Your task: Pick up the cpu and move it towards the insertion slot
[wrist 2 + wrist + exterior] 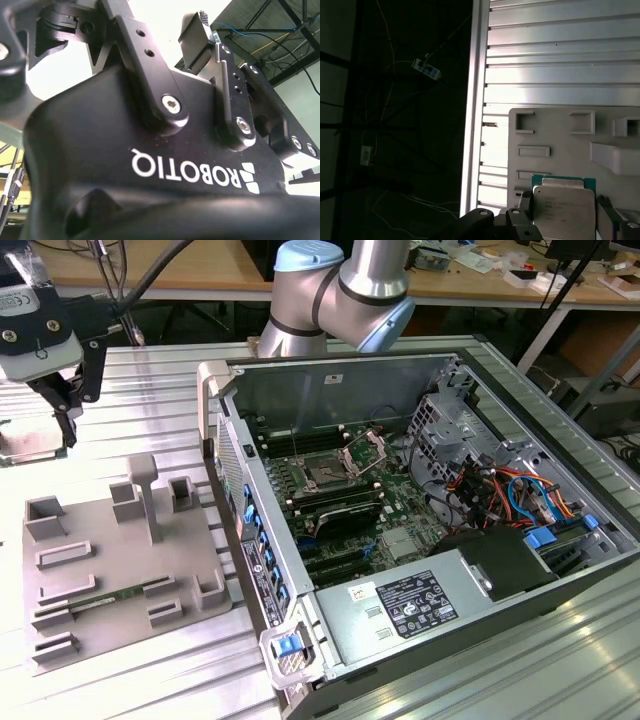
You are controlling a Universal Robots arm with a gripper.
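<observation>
Your claw (565, 214) clamped on cpu (564, 200): dark fingers (525, 204) press opposite edges, silver lid faces first wrist camera, green rim shows along one edge. Grey parts fixture (555, 135) lies beneath it, on ribbed tabletop (560, 55). In exterior view, claw hangs raised at that view's far left, near fixture. Insertion slot (326, 476) sits well apart from cpu, inside open computer case (212, 390) toward exterior view's right. You can see slot's dark centre exposed, metal retention frame (366, 448) tipped up.
</observation>
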